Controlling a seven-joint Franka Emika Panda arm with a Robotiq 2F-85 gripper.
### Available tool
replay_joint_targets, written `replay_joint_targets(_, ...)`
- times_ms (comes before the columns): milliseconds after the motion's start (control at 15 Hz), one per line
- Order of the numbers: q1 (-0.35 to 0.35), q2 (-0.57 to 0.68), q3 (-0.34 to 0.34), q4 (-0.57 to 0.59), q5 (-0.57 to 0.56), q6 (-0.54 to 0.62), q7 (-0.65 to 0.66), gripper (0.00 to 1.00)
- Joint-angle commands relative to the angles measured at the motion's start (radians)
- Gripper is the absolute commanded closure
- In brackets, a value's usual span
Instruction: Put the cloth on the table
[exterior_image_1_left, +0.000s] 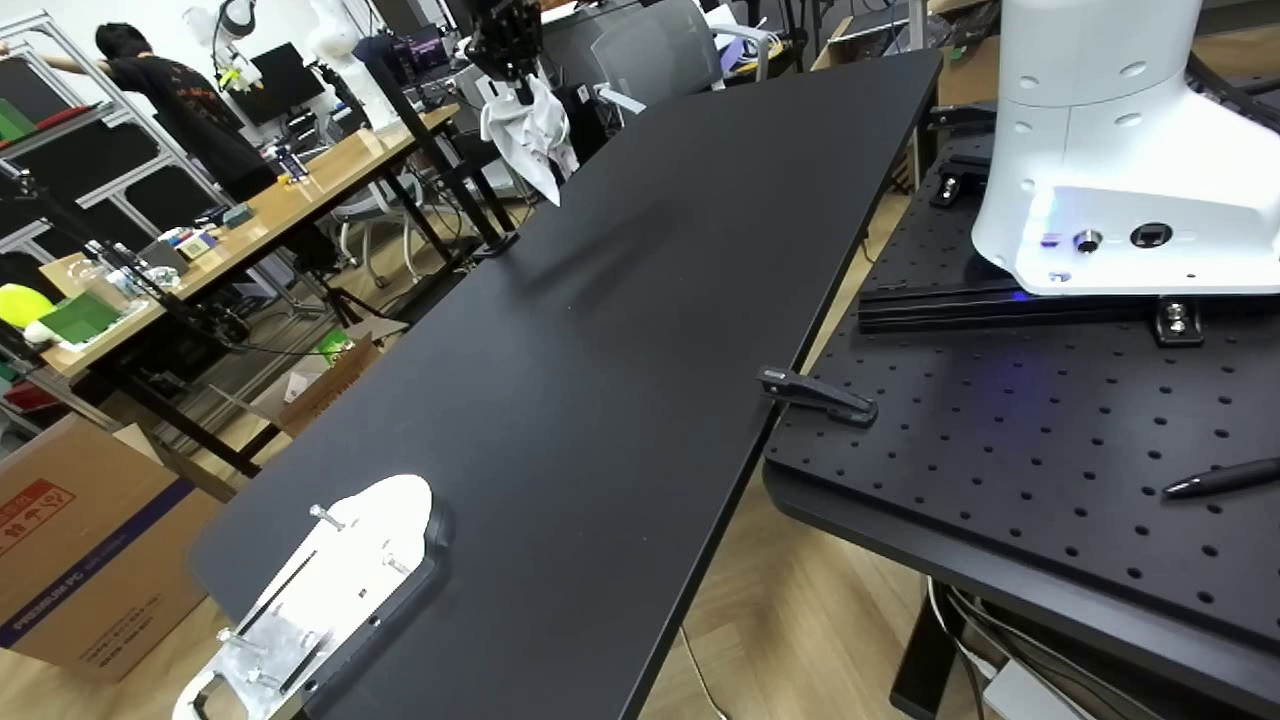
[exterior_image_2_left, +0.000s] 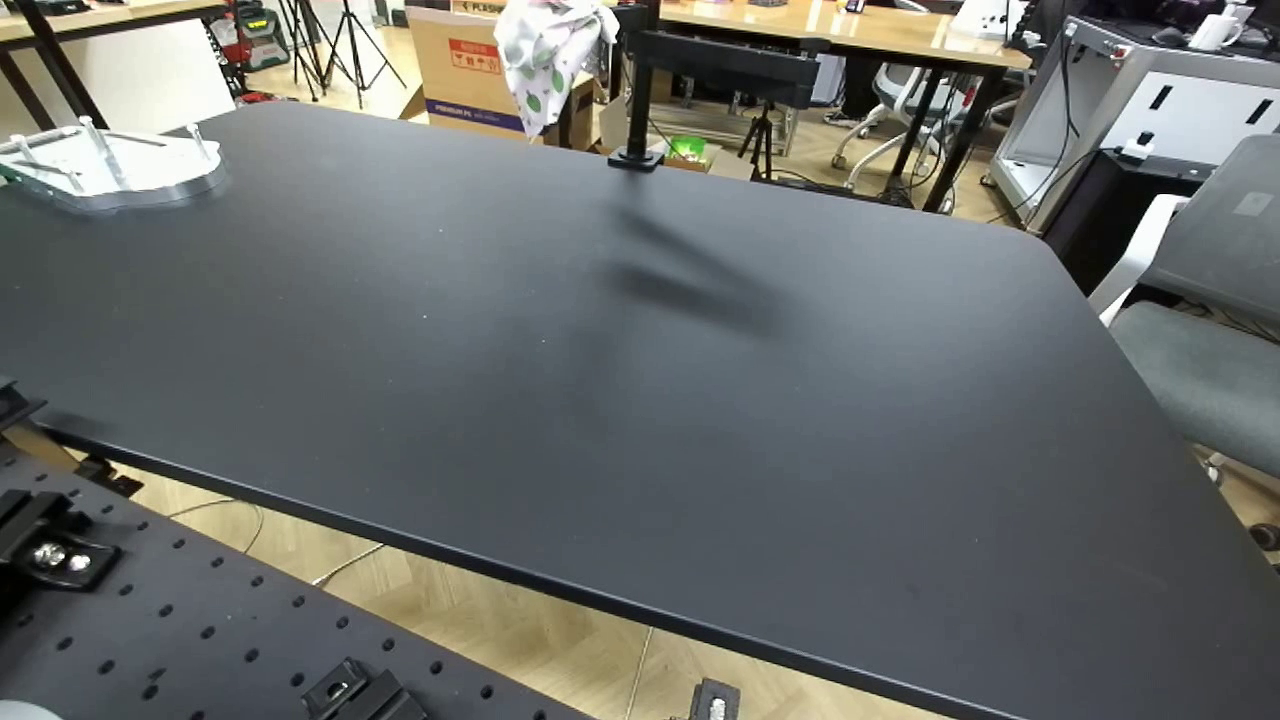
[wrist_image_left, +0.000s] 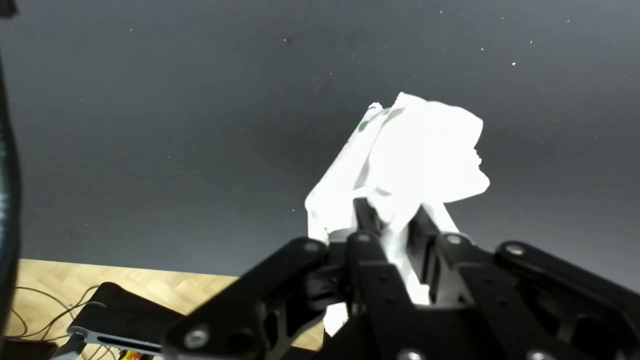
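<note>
A white cloth with green leaf prints (wrist_image_left: 425, 150) is bunched between the fingers of my gripper (wrist_image_left: 392, 217) in the wrist view, where it looks overexposed. My gripper is shut on the cloth, with folds spreading out past the fingertips. In an exterior view the cloth (exterior_image_1_left: 532, 130) hangs from the gripper (exterior_image_1_left: 524, 92) in the air. The cloth also hangs at the top of an exterior view (exterior_image_2_left: 552, 60), where the gripper is mostly out of frame. The black table (exterior_image_1_left: 600, 400) lies below; it also shows in an exterior view (exterior_image_2_left: 640, 420) and in the wrist view (wrist_image_left: 165, 140).
A white board with metal posts (exterior_image_1_left: 340, 570) stands at one table end; it also shows in an exterior view (exterior_image_2_left: 110, 165). A black post (exterior_image_2_left: 640, 100) is clamped to the far table edge. A grey chair (exterior_image_2_left: 1210, 300) stands beside the table. The white robot base (exterior_image_1_left: 1100, 150) stands opposite.
</note>
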Motion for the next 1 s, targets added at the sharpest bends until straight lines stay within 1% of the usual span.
replay_joint_targets(0,0.009,-0.041,0.011,-0.007,0.037,-0.065,-0.035,1.00)
replay_joint_targets(200,0.023,-0.108,0.031,-0.070,0.051,-0.089,-0.078,0.99)
replay_joint_targets(400,0.052,-0.158,0.056,-0.140,0.055,-0.103,-0.122,0.99)
replay_joint_targets(733,0.105,-0.171,0.097,-0.224,0.057,-0.118,-0.168,0.99)
replay_joint_targets(933,0.123,-0.153,0.112,-0.248,0.048,-0.125,-0.181,0.99)
